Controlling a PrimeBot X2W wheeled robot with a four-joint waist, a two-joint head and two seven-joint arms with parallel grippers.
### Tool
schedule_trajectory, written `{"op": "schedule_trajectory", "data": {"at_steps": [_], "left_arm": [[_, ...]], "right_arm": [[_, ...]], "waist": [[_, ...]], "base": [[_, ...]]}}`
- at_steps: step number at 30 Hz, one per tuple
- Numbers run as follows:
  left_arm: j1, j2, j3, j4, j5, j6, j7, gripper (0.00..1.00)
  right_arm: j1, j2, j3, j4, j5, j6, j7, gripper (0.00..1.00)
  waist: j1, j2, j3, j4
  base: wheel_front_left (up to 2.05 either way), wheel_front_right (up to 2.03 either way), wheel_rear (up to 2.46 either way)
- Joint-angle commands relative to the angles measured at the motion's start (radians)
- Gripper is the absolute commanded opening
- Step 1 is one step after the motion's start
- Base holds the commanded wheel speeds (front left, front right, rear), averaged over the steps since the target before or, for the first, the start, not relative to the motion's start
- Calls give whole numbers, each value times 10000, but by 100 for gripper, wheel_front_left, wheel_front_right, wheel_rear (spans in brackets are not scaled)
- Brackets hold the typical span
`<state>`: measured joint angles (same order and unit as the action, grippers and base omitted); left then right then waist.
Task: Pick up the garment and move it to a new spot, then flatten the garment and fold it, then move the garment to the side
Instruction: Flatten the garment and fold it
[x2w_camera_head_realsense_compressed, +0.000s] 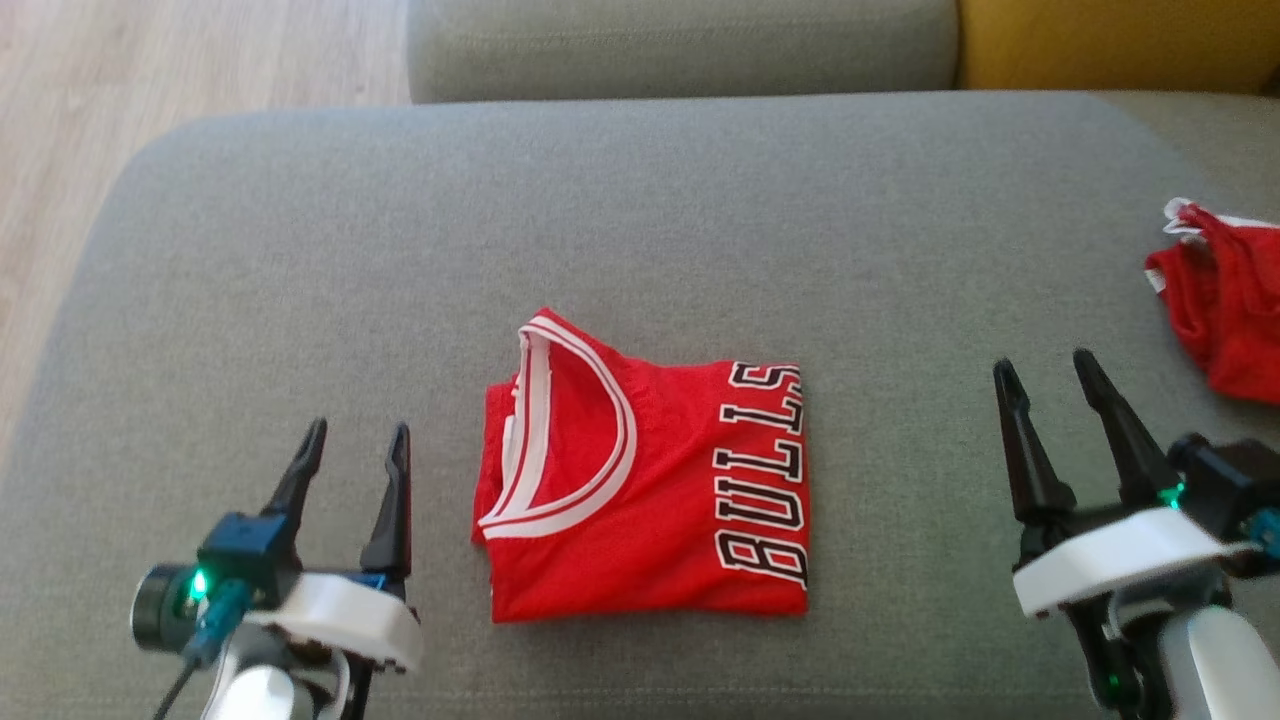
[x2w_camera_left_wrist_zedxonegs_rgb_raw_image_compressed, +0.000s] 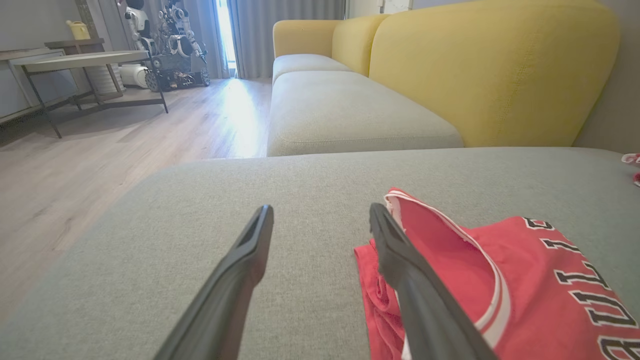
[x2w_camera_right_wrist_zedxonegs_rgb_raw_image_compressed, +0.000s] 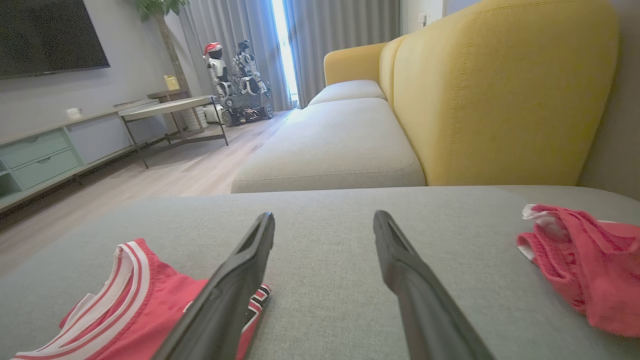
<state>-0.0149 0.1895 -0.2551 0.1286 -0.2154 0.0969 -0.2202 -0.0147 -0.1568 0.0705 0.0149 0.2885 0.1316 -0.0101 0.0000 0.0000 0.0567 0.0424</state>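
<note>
You have the jersey folded into a compact red block lying flat on the grey cushion, about midway across it and toward its near edge. Reading it from the left, its left side carries the white-and-red striped neckline, which curves in a wide arc with the layers beneath showing slightly uneven at that edge. The plain red body fills the middle. Its right side carries the black, white-outlined lettering "BULLS", turned sideways and running along a straight, tidy fold. The bottom edge is even, while the top left corner rises to a small point. Your left gripper hovers over the cushion's near left part, its jaws spread wide and holding nothing. The jersey's neckline side sits just beside its right finger, and in the left wrist view that finger overlaps the red cloth, though you cannot tell whether it touches. Your right gripper stands over the cushion's near right part, its jaws likewise wide apart and empty, well clear of the jersey's lettered edge, with bare cushion between them. A second red garment, crumpled with white trim, lies at the cushion's far right side, beyond the right gripper.
</note>
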Motion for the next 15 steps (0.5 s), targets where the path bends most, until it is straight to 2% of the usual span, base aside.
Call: {"op": "schedule_trajectory", "data": {"at_steps": [1,15], "left_arm": [[-180,243,294,-422,-19,72,40,100],[432,473,267,-852,-163,197,381,100]], "right_arm": [[-16,-13,54,-575,-139,-9,140,100],[1001,226,-193,-1558,-530,-9,844,100]], "waist": [[0,0,-174,-67],[0,0,-650,-242]], "base": [[0,0,0],[0,0,0]]}}
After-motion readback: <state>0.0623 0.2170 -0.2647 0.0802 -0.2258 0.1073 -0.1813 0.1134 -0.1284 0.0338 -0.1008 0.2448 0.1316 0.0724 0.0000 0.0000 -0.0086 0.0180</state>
